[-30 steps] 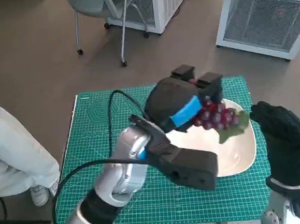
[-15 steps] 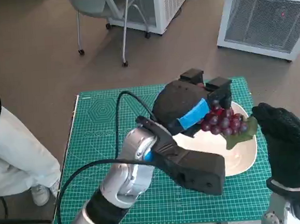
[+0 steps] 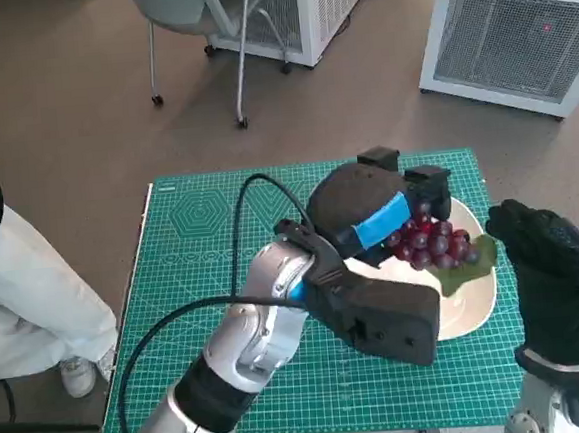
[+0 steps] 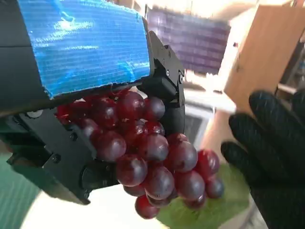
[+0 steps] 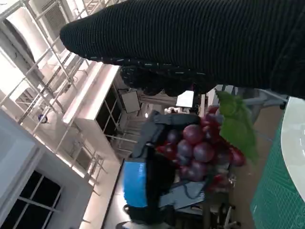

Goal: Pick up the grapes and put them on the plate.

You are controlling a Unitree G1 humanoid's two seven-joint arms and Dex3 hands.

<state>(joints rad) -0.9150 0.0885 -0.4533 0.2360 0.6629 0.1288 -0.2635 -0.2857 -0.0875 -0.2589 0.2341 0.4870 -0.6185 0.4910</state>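
Grapes (image 3: pixel 432 244) are hanging in the grip of the left hand (image 3: pixel 369 205) over the right part of the plate (image 3: pixel 469 305), so lowering before release is advisable while the right hand (image 3: pixel 538 247), holding nothing with fingers apart, is waiting just right.

Left hand (image 3: pixel 369 210) with grapes (image 3: pixel 434 245) occupies air over far half of plate (image 3: pixel 472 307); near plate surface bare. Right hand (image 3: pixel 545 272) raised just beside plate's right rim, blocks approach from that side; fingers near leaf in left wrist view. Left forearm (image 3: pixel 268 328) with cable crosses bench middle. Green mat (image 3: pixel 186 245) on bench open left of arm. Person's leg (image 3: pixel 30 297) beside bench's left edge.
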